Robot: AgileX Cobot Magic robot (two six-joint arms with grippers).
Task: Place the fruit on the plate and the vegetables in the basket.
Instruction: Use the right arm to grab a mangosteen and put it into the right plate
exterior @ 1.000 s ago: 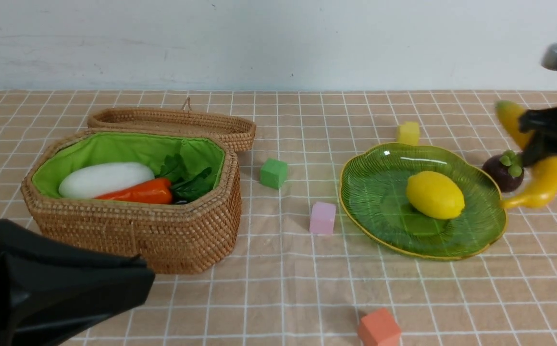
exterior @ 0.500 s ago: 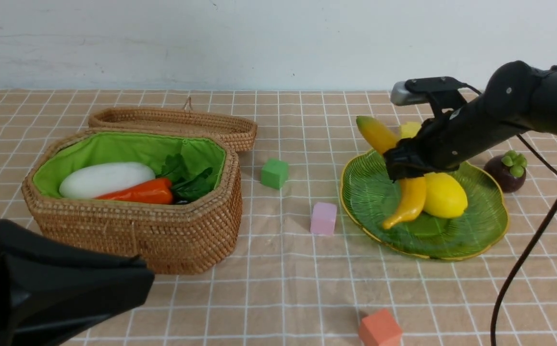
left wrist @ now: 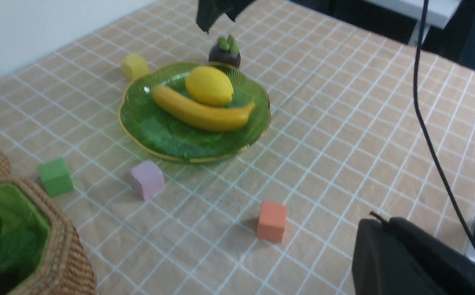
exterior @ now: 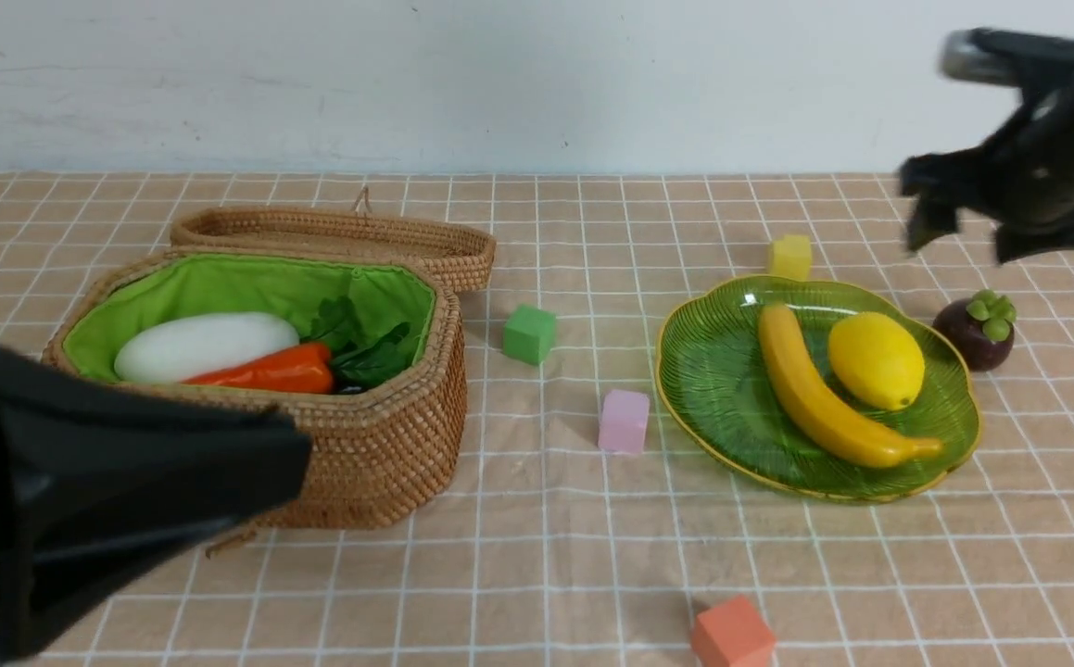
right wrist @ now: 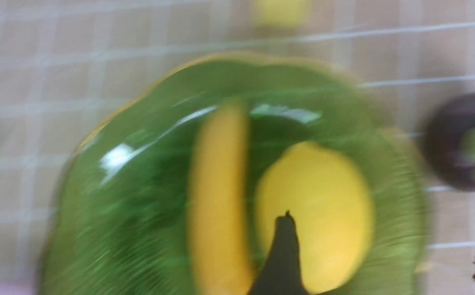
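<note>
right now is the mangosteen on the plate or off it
Off. The mangosteen sits on the tablecloth beside the plate, outside its gold rim; only the banana and lemon lie on it.

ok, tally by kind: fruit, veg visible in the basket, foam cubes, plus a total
Fruit: 3 (banana, lemon, mangosteen)
Vegetables showing in the basket: 2 (white radish, carrot)
Foam cubes: 4 (green cube, pink cube, orange cube, yellow cube)
Total: 9

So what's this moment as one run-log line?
plate: banana, lemon | mangosteen: off plate | basket: radish, carrot | right gripper: open, empty
</note>
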